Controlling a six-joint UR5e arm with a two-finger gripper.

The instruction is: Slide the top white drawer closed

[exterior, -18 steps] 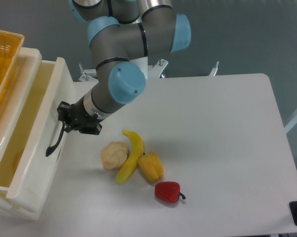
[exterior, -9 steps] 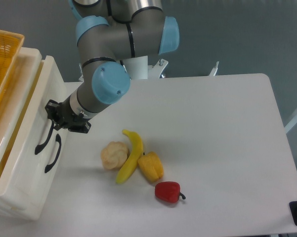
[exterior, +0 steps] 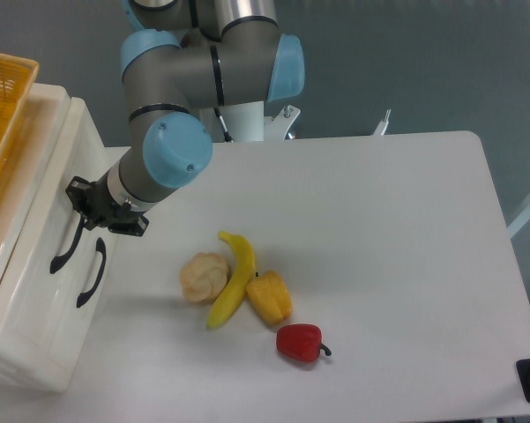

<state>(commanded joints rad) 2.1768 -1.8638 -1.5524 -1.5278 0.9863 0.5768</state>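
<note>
The top white drawer is the upper of two in the cream-white cabinet at the left table edge. Its front stands about flush with the cabinet front. Its curved black handle lies just left of the lower drawer's identical handle. My gripper is pressed against the top drawer's front, just above the upper end of its handle. The black fingers look closed together and hold nothing.
An orange wicker basket sits on top of the cabinet. On the table lie a pale bread roll, a banana, a yellow pepper and a red pepper. The arm's base stands at the back.
My gripper has moved left against the drawer front. The top drawer slid from wide open, with its inside showing, to closed into the cabinet.
</note>
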